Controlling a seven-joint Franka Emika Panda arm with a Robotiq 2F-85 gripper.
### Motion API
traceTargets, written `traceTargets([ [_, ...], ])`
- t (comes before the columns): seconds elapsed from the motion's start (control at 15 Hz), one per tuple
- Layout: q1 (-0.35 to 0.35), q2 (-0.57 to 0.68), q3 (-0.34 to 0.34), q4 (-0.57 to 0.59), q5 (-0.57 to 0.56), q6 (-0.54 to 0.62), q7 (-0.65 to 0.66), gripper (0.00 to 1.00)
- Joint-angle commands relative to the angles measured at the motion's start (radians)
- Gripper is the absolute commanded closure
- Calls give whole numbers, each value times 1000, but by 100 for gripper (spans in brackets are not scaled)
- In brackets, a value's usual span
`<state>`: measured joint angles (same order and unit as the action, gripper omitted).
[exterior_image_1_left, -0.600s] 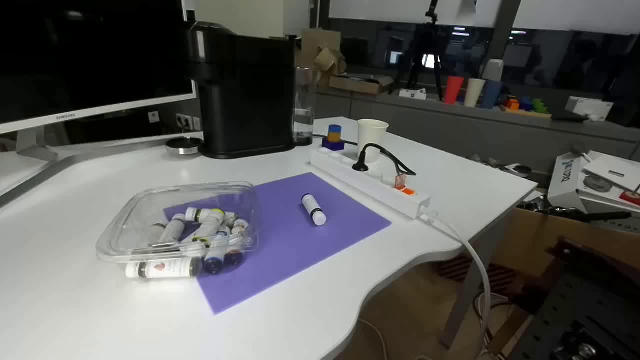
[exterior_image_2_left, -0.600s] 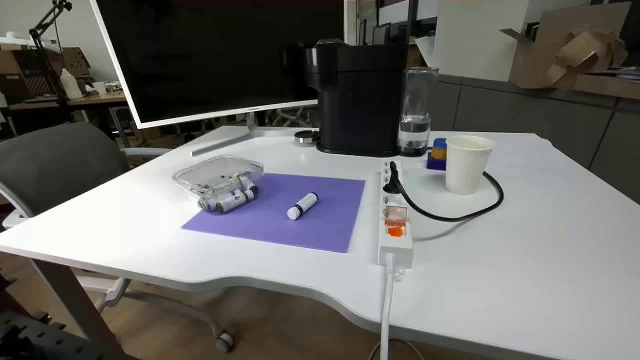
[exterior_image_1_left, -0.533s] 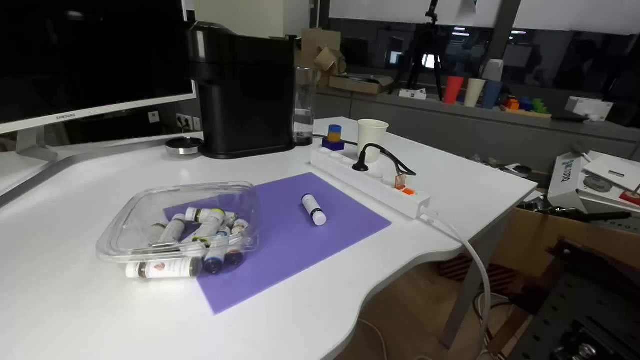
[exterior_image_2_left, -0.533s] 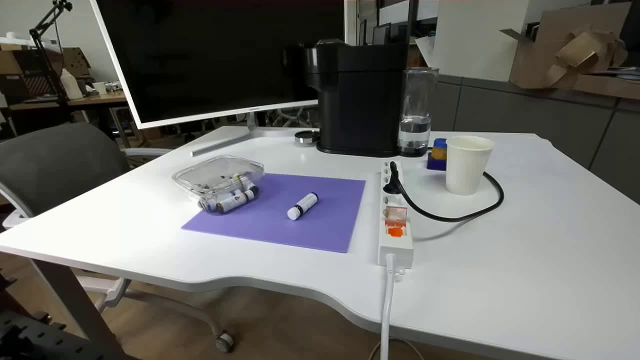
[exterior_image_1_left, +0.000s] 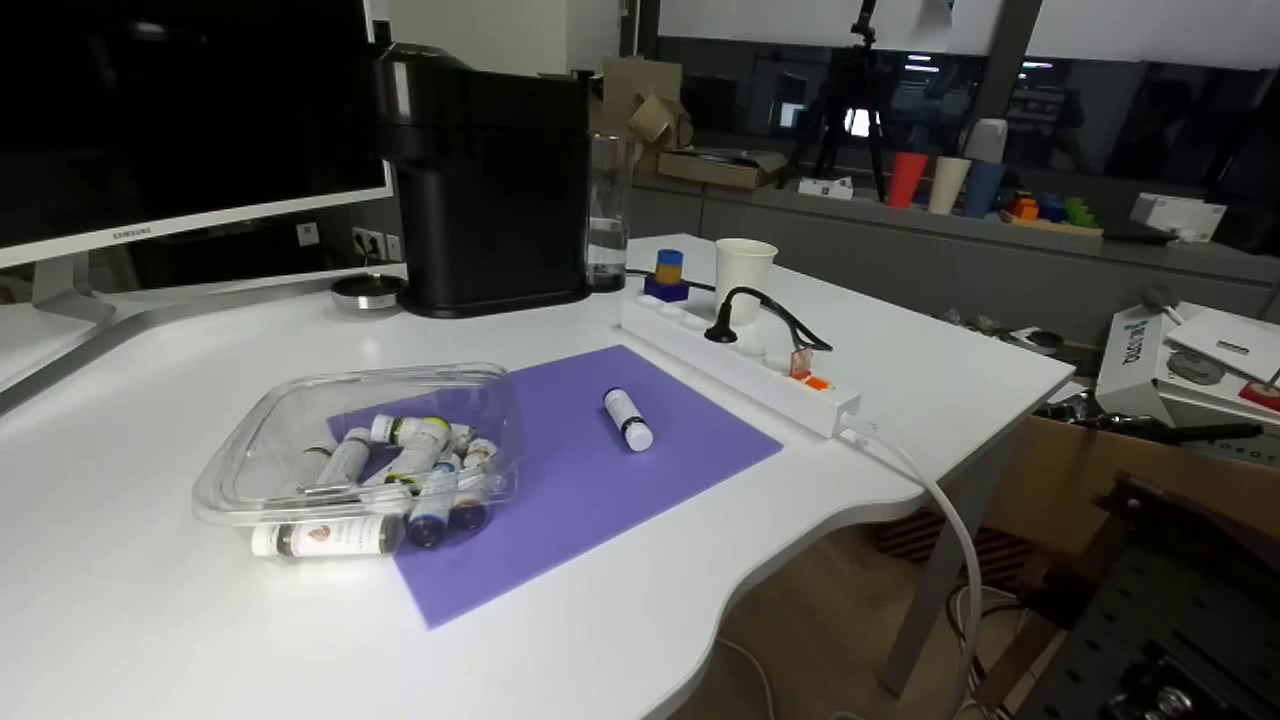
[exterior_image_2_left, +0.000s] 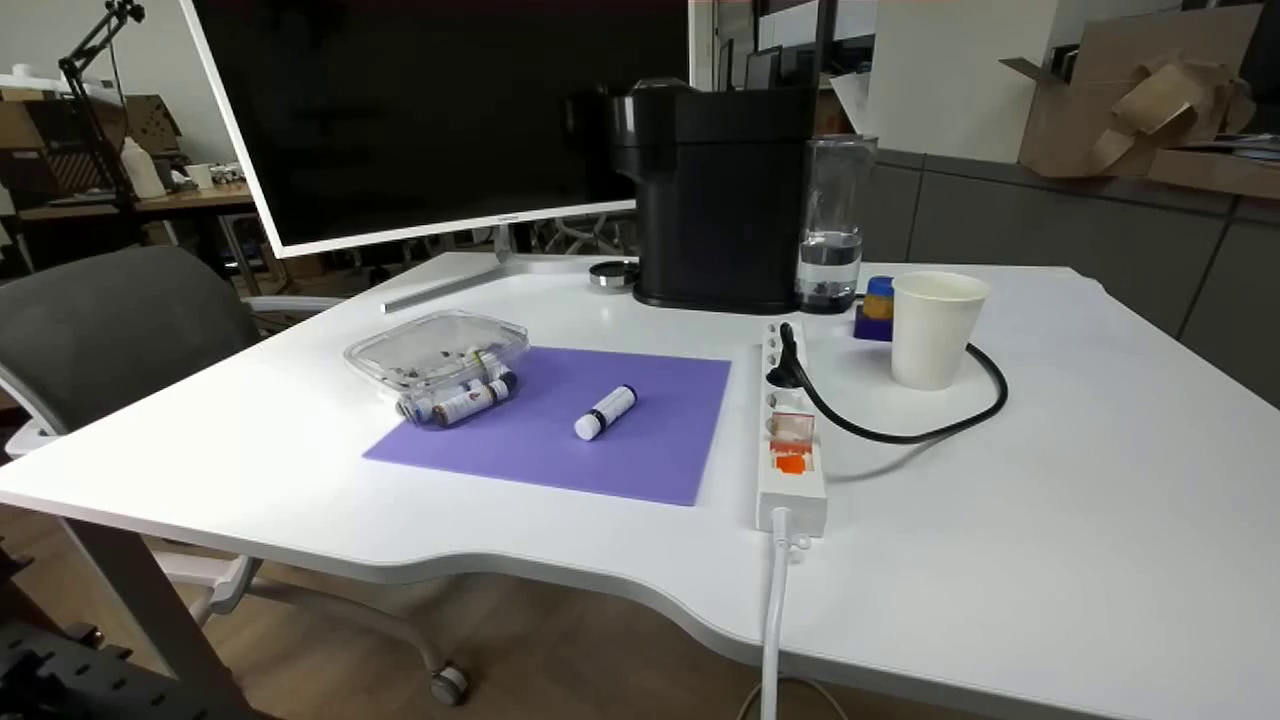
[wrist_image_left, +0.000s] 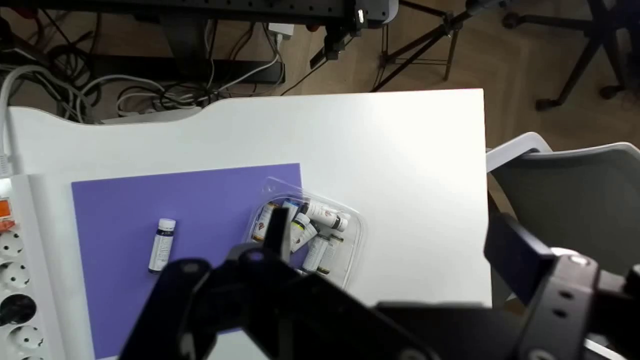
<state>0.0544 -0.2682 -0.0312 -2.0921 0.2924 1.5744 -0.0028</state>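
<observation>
can see the pincer (wrist_image_left: 397, 245) in the wrist view, released, with fingers (wrist_image_left: 276, 234) spread wide and only air between, well above the bench (wrist_image_left: 425, 145). nearest below, partly hidden by one finger there, find a clear plastic tub (exterior_image_1_left: 250, 440) heaped with small white-labelled vials (exterior_image_1_left: 418, 455), lying jumbled at various angles; cannot count them all. notice the tub resting partly on a purple sheet (exterior_image_2_left: 660, 450) and partly on the bare bench.

see, alone on that sheet in all three views, a single vial (exterior_image_2_left: 608, 410), on its side, well apart from the tub, between it and a white power strip (exterior_image_2_left: 790, 495). note a dark band (exterior_image_2_left: 599, 418) next to the vial's white cap (exterior_image_2_left: 587, 428), and the cap turned toward the curved edge of the bench.

on the strip, just beside the sheet, make out a black plug (exterior_image_2_left: 783, 377) pushed in, an orange switch (exterior_image_2_left: 791, 464) below a see-through flap (exterior_image_2_left: 793, 428), and a white cord (exterior_image_2_left: 776, 610) hanging over the edge. from the plug, follow a black cable (exterior_image_2_left: 905, 438) looping round behind an upright white cup (exterior_image_2_left: 938, 335). near the cup, find stacked blocks (exterior_image_2_left: 876, 308) in blue, orange and purple. farther back, see a black coffee machine (exterior_image_2_left: 725, 210) with a part-filled clear tank (exterior_image_2_left: 830, 250) beside it, a low metal dish (exterior_image_2_left: 612, 276), and behind them a large dark monitor (exterior_image_2_left: 440, 110). past one end of the bench, in the wrist view, spot a grey chair (wrist_image_left: 575, 195).
</observation>
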Motion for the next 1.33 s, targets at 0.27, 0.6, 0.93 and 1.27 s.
traceTargets([
  [0.27, -5, -21, 48, -47, -84, 87, -45, 0],
  [0.6, 26, -57, 112, -192, -276, 259, -145, 0],
  [0.93, 76, -119, 170, -442, -410, 581, -173, 0],
  [1.27, 57, -132, 225, -673, -564, 1028, -39, 0],
])
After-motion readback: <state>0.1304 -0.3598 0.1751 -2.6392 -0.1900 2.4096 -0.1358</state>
